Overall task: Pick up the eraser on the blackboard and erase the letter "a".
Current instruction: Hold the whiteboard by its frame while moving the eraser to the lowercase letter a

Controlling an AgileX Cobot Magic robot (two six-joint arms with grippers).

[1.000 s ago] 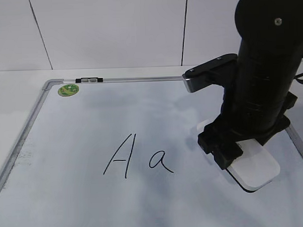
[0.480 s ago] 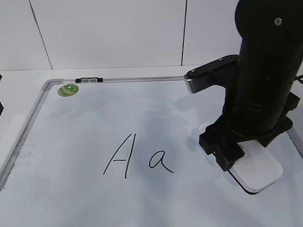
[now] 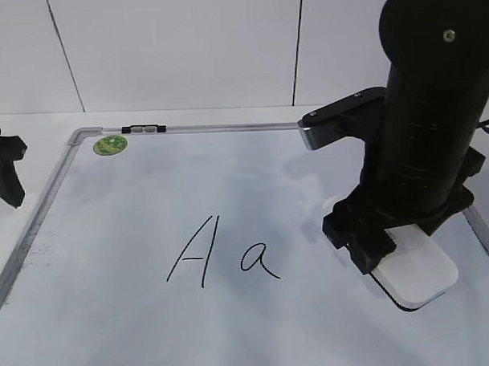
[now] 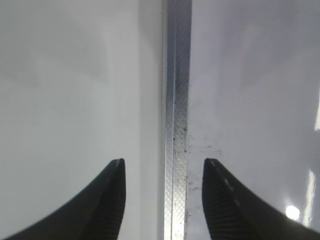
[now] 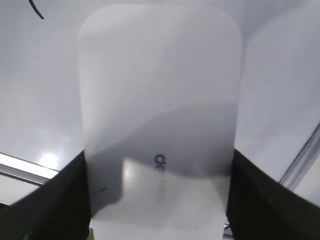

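Exterior view, from the left edge: the left gripper hangs beside the blackboard's grey frame, and in its wrist view its fingers stand apart, straddling that frame rail with nothing between them. Further right sit the green sticker, the capital "A" and then the letter "a", whole and unsmudged. Rightmost, the right gripper sits low over the eraser, near the board's right edge. Its wrist view shows the dark fingers flanking the eraser's long sides, apparently clamped on it (actual contact is hard to confirm in the blur), with its long axis running away from the wrist. The "a" lies well to the eraser's left, so the right arm is far nearer and would likely sweep leftward, stopping short of the capital.
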